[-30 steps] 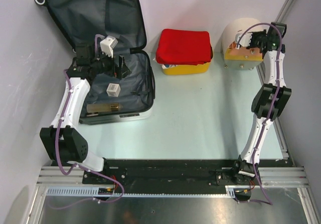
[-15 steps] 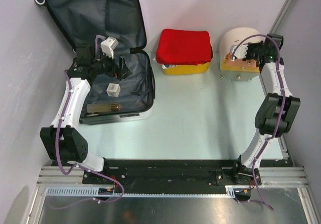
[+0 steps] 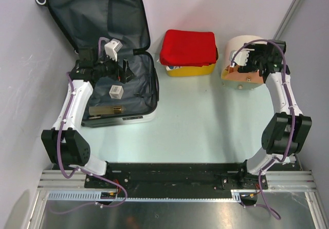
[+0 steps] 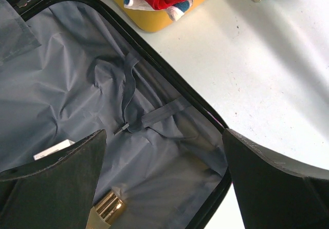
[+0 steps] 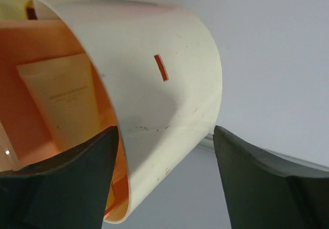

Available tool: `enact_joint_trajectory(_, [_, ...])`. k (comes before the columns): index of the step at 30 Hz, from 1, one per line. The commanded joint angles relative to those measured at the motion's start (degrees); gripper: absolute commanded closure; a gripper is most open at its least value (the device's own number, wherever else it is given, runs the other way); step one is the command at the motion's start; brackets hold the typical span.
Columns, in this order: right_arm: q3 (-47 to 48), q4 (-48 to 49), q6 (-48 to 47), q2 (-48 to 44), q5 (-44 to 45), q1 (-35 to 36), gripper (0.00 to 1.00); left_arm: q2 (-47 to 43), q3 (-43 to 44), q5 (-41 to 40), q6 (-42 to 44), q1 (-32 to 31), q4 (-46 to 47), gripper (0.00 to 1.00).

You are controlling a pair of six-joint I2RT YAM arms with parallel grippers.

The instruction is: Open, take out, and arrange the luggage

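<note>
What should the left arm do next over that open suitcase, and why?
Probably lower the left gripper onto the white box in the suitcase and close on it. Its jaws stand wide open and empty, and the box lies close by, near a gold tube, not yet taken out.

My overhead camera sees the whole table [image 3: 205, 131], while both wrist cameras look close at its suitcase [image 4: 67, 85] and round box [image 5: 154, 95].
</note>
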Motion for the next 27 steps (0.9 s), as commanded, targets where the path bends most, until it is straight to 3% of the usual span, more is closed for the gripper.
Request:
enact_joint_trajectory(1, [-0.9, -7.5, 3.0, -3.4, -1.8, 0.2, 0.16, -1.1, 0.6, 2.8, 0.7, 0.4, 0.8, 0.01])
enact_joint_trajectory(2, [-0.7, -8.1, 3.1, -3.5, -2.4, 0.1, 0.08, -1.0, 0.7, 2.9, 0.6, 0.4, 0.9, 0.01])
enact_joint_trajectory(4, [-0.1, -10.2, 3.7, -3.7, -3.1, -0.2, 0.07, -0.6, 0.7, 3.2, 0.4, 0.4, 0.8, 0.01])
enact_joint_trajectory(10, [3.0, -16.1, 5.7, -4.2, -6.7, -1.8, 0.06, -0.5, 0.8, 3.6, 0.4, 0.4, 0.8, 0.01])
enact_joint_trajectory(27, [14.7, -13.5, 22.0, 1.2, -11.3, -3.0, 0.07, 1.4, 2.8, 4.0, -1.0, 0.4, 1.2, 0.01])
